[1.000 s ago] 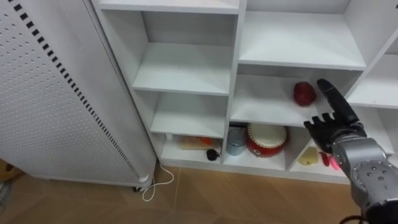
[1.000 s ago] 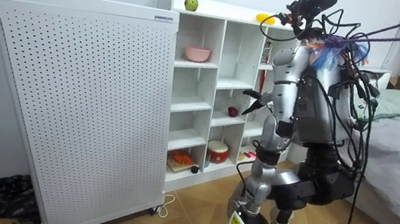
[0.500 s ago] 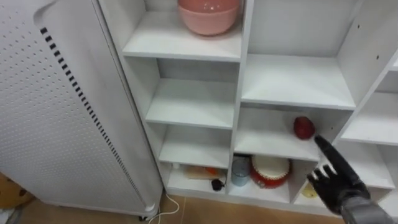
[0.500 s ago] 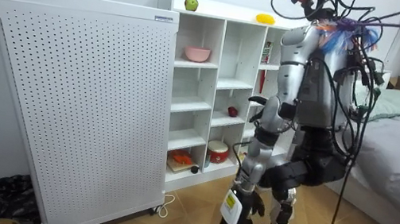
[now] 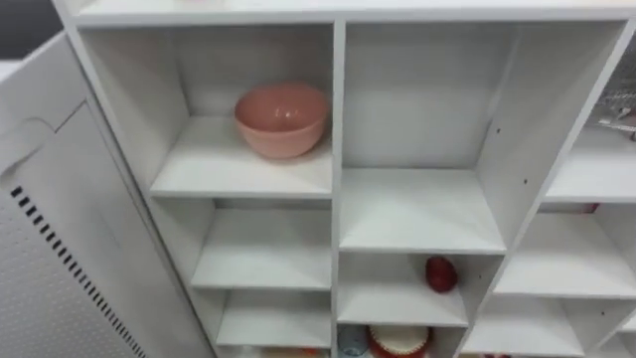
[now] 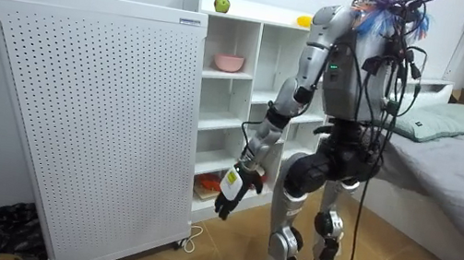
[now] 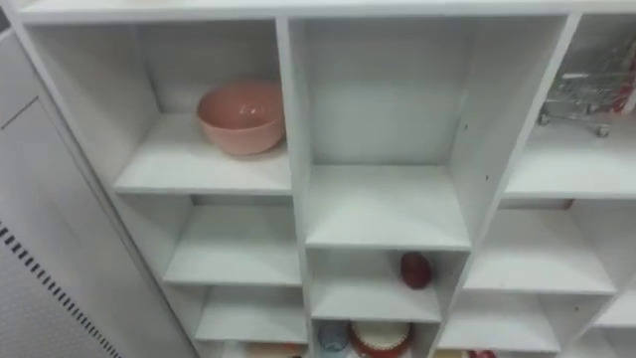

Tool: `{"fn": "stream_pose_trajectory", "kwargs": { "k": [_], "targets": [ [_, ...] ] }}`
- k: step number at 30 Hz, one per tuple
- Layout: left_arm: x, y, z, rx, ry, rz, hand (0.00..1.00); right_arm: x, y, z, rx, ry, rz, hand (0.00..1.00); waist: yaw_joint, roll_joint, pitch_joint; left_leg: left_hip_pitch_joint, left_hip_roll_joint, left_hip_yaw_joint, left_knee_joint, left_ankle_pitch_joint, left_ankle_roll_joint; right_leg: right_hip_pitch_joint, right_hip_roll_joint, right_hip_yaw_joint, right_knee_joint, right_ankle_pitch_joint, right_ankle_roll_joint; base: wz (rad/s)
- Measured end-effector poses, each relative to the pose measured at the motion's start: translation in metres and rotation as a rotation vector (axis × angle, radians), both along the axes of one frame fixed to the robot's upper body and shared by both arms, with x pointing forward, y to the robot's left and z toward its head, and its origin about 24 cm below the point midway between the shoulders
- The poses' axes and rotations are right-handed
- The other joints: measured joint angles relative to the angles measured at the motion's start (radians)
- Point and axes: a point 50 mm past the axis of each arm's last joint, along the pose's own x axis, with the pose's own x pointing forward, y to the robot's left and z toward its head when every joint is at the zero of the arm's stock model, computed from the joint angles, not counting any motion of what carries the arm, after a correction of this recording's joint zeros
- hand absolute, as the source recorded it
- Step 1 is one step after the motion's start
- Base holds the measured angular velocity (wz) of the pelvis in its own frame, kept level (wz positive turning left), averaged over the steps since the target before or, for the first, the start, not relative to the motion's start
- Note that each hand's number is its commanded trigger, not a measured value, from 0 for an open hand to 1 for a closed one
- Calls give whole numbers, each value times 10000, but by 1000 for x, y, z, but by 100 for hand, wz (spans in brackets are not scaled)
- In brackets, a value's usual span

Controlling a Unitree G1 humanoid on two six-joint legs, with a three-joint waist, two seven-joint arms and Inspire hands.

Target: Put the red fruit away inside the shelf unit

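- Fruit: a red apple (image 5: 441, 273) sits on a shelf (image 5: 388, 303) at five o'clock; green fruit (image 6: 222, 4) and yellow fruit (image 6: 305, 20) lie atop the closet (image 5: 338, 149).
- Left hand (image 6: 229, 195) hangs at eight o'clock from the hips; finger pose unclear.
- Best to reach up squarely and grasp one fruit gently.

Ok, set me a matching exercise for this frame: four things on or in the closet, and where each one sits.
Things:
1. pink bowl
2. dark red fruit
3. green fruit
4. yellow fruit

Places:
A. on top of the closet, toward the room view's right
B. middle column, on a lower shelf
C. left column, top compartment
D. on top of the closet, toward the room view's left

Pairs: 1-C, 2-B, 3-D, 4-A.
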Motion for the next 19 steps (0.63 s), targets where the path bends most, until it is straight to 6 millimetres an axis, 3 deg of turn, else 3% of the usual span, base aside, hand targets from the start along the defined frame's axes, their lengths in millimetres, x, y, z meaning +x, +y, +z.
{"fn": "stream_pose_trajectory", "kwargs": {
  "k": [4,6,9,12,15,19],
  "targets": [
    [-15,8,-1,115,9,797,0,-54,9,-24,-285,1864,1042,0,-400,-160,-95,1069,76,121,-585,1,-4,1133,186,-6,-687,24,87,-4],
    [-25,5,-4,79,100,835,0,-80,17,-34,-369,2809,1793,0,-444,-175,-95,1546,99,206,-774,0,-6,1600,273,104,-967,92,121,-12],
    [-34,3,-4,174,5,675,0,-100,26,-41,-285,3410,2209,0,-697,-65,-43,2021,90,235,-991,-2,-7,2061,303,129,-1175,126,173,-2],
    [-44,5,-6,270,177,930,0,-117,31,-45,-370,4093,2889,0,-708,-60,-52,2296,82,230,-1150,-9,-4,2323,326,143,-1338,136,200,0],
    [-67,11,-7,591,528,1726,0,-139,37,-49,-529,4916,4117,0,-695,-102,-33,2637,93,267,-1242,-9,-5,2630,378,258,-1399,140,204,-3],
    [-77,11,-8,831,773,1845,0,-152,42,-52,-612,5540,4965,0,-666,-79,-30,2763,89,276,-1333,-7,-3,2755,392,346,-1495,167,229,-1]
  ]
}}
